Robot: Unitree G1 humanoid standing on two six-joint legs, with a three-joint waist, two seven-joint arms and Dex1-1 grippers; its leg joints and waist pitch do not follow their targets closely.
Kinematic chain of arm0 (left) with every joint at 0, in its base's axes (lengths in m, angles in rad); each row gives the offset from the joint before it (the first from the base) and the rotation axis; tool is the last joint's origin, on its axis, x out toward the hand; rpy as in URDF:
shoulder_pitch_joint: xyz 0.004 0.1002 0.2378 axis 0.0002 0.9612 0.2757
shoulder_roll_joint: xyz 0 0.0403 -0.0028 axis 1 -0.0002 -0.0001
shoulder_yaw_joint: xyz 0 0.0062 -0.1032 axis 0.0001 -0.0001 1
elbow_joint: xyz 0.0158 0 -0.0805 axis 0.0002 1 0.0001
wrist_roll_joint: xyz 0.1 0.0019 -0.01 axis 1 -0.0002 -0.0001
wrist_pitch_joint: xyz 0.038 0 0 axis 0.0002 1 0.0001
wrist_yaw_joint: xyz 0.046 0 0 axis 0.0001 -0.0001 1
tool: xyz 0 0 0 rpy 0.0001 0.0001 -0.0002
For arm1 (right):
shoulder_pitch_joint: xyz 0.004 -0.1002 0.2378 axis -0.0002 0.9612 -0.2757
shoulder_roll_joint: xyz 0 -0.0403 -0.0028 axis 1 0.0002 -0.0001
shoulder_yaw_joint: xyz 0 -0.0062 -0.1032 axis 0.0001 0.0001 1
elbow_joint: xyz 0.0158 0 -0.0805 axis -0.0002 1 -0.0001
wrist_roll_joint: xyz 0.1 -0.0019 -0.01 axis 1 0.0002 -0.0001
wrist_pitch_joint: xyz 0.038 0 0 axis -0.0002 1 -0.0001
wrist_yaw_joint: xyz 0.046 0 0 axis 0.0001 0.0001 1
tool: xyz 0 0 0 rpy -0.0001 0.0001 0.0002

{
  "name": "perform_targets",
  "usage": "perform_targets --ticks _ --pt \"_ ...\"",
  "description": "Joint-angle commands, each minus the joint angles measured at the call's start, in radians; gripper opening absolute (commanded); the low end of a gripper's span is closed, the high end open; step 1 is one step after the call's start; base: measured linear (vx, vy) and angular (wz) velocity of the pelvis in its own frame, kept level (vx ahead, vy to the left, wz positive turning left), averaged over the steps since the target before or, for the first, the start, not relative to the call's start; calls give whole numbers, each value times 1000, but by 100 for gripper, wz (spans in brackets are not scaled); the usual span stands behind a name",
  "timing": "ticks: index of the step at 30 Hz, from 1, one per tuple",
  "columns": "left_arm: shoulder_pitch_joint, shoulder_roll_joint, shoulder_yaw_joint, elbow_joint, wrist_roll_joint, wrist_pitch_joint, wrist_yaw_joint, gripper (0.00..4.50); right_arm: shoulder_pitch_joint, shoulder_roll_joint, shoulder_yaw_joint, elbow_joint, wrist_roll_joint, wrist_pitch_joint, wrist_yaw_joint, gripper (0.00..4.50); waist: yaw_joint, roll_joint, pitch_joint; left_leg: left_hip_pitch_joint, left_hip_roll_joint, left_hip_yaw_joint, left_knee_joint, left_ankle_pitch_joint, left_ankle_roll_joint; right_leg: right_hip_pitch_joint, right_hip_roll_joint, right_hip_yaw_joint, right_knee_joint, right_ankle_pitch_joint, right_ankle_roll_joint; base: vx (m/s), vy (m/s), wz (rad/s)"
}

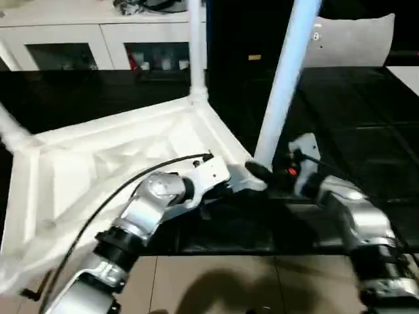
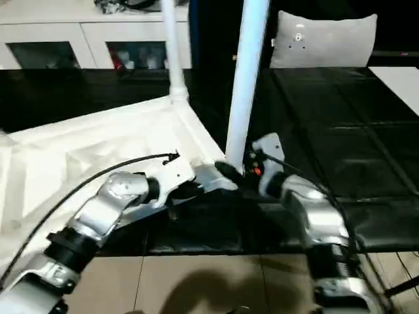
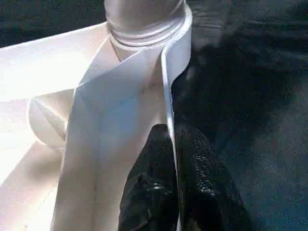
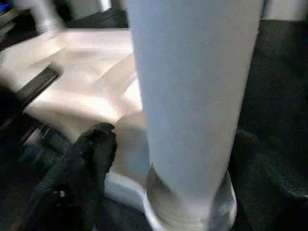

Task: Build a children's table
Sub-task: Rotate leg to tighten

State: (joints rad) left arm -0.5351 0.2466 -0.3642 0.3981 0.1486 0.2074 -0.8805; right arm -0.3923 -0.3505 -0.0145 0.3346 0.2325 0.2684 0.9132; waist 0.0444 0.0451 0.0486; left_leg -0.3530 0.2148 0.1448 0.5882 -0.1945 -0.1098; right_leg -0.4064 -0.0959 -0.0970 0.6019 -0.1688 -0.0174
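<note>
The children's table top (image 1: pixel 98 163) lies upside down on the black mats, ribbed underside up. White legs stand in its corner sockets: one at the far corner (image 1: pixel 196 46), one at the left (image 1: pixel 10 127), and one at the near right corner (image 1: pixel 285 85). My left gripper (image 3: pixel 173 159) is shut on the thin rim of the top, just beside the near right leg's socket (image 3: pixel 144 29). At the base of the near right leg (image 4: pixel 192 96) is my right gripper (image 1: pixel 262 173). It is open, with one black finger (image 4: pixel 91 159) standing a little off the leg's side; the other finger is hidden.
A white cabinet with glass doors (image 1: pixel 98 39) runs along the back. A grey cushion (image 1: pixel 353 39) leans at the back right. Black mats (image 1: pixel 366 131) cover the worktable under the table top, and pale tiles (image 1: pixel 216 281) lie nearest me. A black cable (image 1: pixel 111 196) loops over my left forearm.
</note>
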Motion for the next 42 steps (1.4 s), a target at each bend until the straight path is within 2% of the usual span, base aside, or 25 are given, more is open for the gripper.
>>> perform_targets --ticks 1,4,5,7,10,13,14,15,17,20,22,25,28,29,33,35,38,39,40,41,42 --pt "12 28 -8 2 -3 -35 -45 0 5 -34 29 -31 6 -14 87 410 3 -9 -68 -15 -3 18 -60 -164 100 69 -32 37 -79 -238 -189 0 0 0" --pt "33 71 -17 -4 -30 -93 -127 0 8 -103 51 -41 9 -38 190 410 3 -11 -67 -15 -2 19 -60 -173 100 69 -33 36 -79 -255 -191 0 0 0" --pt "37 86 -21 -3 -37 -111 -154 0 5 -120 57 -38 11 -45 216 410 4 -16 -68 -15 -3 20 -58 -174 104 69 -34 37 -80 -265 -188 0 0 0" --pt "41 112 -32 -2 -46 -138 -198 0 1 -145 67 -36 18 -45 262 410 4 -15 -66 -15 -2 20 -59 -174 105 67 -33 37 -81 -272 -188 0 0 0" --pt "40 188 -67 3 -55 -221 -328 0 -4 -191 110 -50 32 -23 382 410 9 -15 -65 -13 1 21 -60 -180 108 65 -32 37 -80 -290 -186 0 0 0" --pt "37 208 -75 5 -58 -242 -366 0 -9 -197 124 -45 30 -21 405 410 13 -14 -65 -11 4 22 -61 -177 98 63 -32 38 -78 -290 -188 0 0 0" --pt "35 222 -78 6 -65 -257 -399 0 -16 -195 131 -38 25 -26 413 394 17 -14 -65 -6 6 23 -62 -179 94 60 -32 39 -78 -292 -191 0 0 0" --pt "32 229 -81 9 -72 -269 -422 0 -21 -191 136 -30 24 -31 419 377 18 -13 -66 -6 6 23 -61 -174 92 61 -32 39 -76 -283 -194 0 0 0" --pt "27 243 -89 11 -88 -290 -472 0 -32 -179 152 -19 30 -36 439 374 21 -14 -67 -7 7 24 -62 -169 87 61 -33 40 -71 -256 -205 0 0 0" --pt "22 249 -97 19 -97 -313 -501 0 -36 -166 167 -20 35 -33 458 332 22 -14 -67 -8 7 24 -62 -169 86 63 -33 41 -69 -242 -209 0 0 0" --pt "19 248 -102 23 -97 -324 -511 0 -35 -154 180 -25 36 -31 468 330 23 -13 -68 -8 6 24 -62 -169 85 64 -33 40 -69 -245 -207 0 0 0" --pt "19 245 -102 23 -97 -325 -515 0 -32 -144 192 -29 39 -26 473 292 24 -13 -67 -6 8 25 -63 -172 78 62 -34 41 -70 -261 -203 0 0 0" --pt "17 239 -102 24 -99 -325 -518 0 -33 -134 204 -27 45 -11 481 283 30 -13 -67 -5 9 25 -63 -168 73 62 -34 42 -70 -262 -200 0 0 0" --pt "17 238 -102 23 -100 -324 -519 0 -33 -132 204 -27 48 -7 485 257 33 -16 -69 -5 9 26 -63 -161 72 63 -33 43 -69 -251 -200 0 0 0" --pt "19 235 -99 18 -113 -319 -528 0 -29 -136 207 -34 63 21 514 244 40 -16 -70 -6 9 27 -61 -147 74 63 -34 43 -66 -234 -203 0 0 0" --pt "18 235 -96 22 -114 -321 -531 0 -26 -140 209 -41 69 29 521 221 41 -16 -69 -6 8 27 -62 -148 72 63 -34 42 -66 -239 -199 0 0 0" --pt "17 232 -89 26 -111 -309 -518 0 -14 -137 204 -57 87 42 519 212 42 -18 -69 -5 8 27 -62 -148 69 63 -34 43 -67 -250 -193 0 0 0" --pt "13 216 -76 27 -112 -254 -483 0 7 -118 192 -92 111 65 492 209 42 -16 -69 -6 8 27 -62 -148 69 63 -34 43 -68 -253 -192 0 0 0" --pt "13 216 -76 27 -112 -254 -483 0 7 -118 192 -92 111 65 492 209 44 -17 -69 -4 8 27 -61 -139 68 63 -34 44 -67 -246 -191 0 0 0" --pt "8 178 -47 14 -135 -163 -425 0 26 -82 184 -114 104 80 413 209 44 -15 -69 -4 8 28 -62 -141 67 62 -34 43 -69 -247 -192 0 0 0" --pt "5 164 -38 6 -144 -128 -404 0 30 -69 182 -117 93 81 380 209 42 -16 -67 -5 8 28 -63 -143 62 63 -34 45 -68 -251 -190 0 0 0"
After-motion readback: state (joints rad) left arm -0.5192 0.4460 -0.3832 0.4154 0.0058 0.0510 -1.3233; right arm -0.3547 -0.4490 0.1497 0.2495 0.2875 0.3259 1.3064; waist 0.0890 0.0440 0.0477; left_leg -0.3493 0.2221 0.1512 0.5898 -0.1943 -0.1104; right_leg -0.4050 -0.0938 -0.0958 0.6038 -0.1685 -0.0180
